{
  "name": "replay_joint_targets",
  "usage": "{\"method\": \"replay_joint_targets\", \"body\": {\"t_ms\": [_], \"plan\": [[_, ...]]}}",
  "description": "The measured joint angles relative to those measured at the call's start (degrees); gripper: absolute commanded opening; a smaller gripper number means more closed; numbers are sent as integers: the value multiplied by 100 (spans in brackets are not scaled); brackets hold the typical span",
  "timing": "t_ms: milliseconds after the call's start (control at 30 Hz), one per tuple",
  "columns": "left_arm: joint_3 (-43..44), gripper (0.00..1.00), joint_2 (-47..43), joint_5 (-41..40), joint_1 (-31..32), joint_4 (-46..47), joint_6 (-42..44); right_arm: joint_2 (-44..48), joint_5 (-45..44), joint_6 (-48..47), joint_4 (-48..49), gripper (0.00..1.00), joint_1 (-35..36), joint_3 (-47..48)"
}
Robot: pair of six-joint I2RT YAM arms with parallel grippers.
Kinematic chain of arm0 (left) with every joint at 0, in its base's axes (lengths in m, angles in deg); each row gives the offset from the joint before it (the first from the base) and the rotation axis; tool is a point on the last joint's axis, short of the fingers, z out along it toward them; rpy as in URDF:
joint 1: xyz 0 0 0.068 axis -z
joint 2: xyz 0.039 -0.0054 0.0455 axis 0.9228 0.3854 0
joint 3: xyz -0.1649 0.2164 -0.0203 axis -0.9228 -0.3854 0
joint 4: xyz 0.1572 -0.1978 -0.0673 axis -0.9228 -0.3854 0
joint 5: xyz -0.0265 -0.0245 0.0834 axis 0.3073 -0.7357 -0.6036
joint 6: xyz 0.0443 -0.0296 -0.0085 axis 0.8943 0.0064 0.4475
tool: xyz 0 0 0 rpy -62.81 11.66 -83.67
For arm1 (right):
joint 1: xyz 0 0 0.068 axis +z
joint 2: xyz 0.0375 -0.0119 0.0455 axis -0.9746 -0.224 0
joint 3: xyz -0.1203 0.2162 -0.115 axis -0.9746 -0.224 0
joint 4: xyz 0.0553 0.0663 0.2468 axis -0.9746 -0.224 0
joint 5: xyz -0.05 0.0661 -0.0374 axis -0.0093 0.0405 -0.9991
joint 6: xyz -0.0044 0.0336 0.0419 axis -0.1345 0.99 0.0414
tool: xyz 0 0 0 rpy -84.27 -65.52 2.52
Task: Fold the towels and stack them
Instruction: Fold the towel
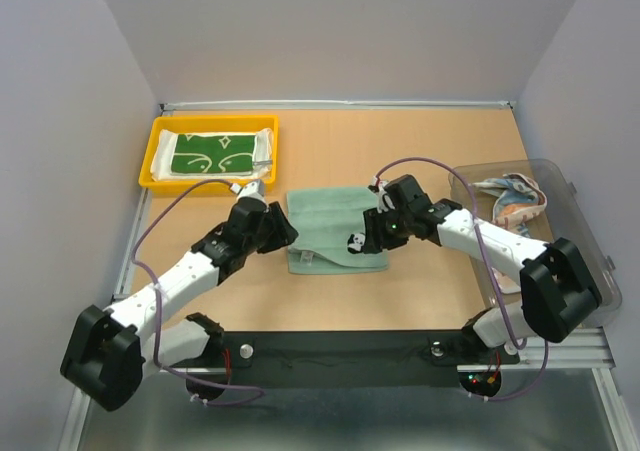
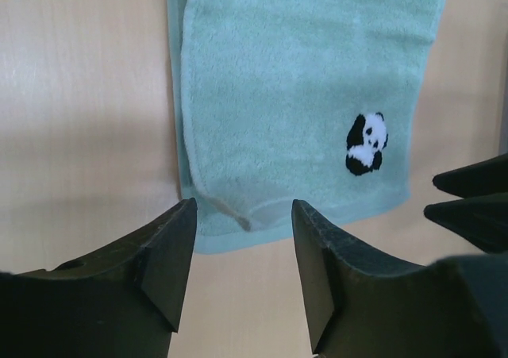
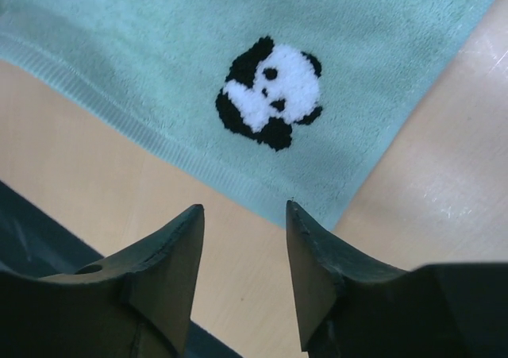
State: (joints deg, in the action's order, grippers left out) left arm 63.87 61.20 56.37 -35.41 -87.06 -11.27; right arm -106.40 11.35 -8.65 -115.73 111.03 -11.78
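Both arms bend inward and low, the left gripper [image 2: 242,215] and right gripper [image 3: 242,211] each with jaws parted on nothing, poised at opposite near corners of the folded pale teal towel [image 1: 325,221] lying just ahead of them. Beyond the left claw a yellow tray [image 1: 150,166] holds the dark green towel [image 1: 215,153]. Outside the right arm a clear bin [image 1: 575,196] holds a printed towel [image 1: 512,196], all on a tan table [image 1: 420,141] between grey walls.

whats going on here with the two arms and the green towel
Two robot arms are folding towels. The pale teal-green towel with a panda patch lies folded on the wooden table. The left arm's fingers and the right arm's fingers hang open by its edges, holding nothing. A dark green towel with white marks sits in the yellow plastic tray; a letter-print cloth lies in the clear plastic bin.
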Motion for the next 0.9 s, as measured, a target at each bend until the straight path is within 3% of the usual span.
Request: {"method": "replay_joint_targets", "body": {"t_ms": [133, 267, 433, 633, 900], "plan": [[737, 58, 824, -98, 144, 116, 188, -234, -299, 188, 326, 47, 63, -2], [1113, 75, 1283, -127, 328, 181, 348, -334, -402, 306, 584, 48, 66, -72], [1123, 78, 1309, -260, 522, 11, 457, -334, -461, 328, 717, 50, 68, -280], [1272, 67, 1567, -579, 802, -122, 459, -354, -527, 291, 774, 50, 87, -358], [1421, 43, 2420, -789, 1425, -85, 404, -348, -564, 352, 979, 50, 101, -682]]}}
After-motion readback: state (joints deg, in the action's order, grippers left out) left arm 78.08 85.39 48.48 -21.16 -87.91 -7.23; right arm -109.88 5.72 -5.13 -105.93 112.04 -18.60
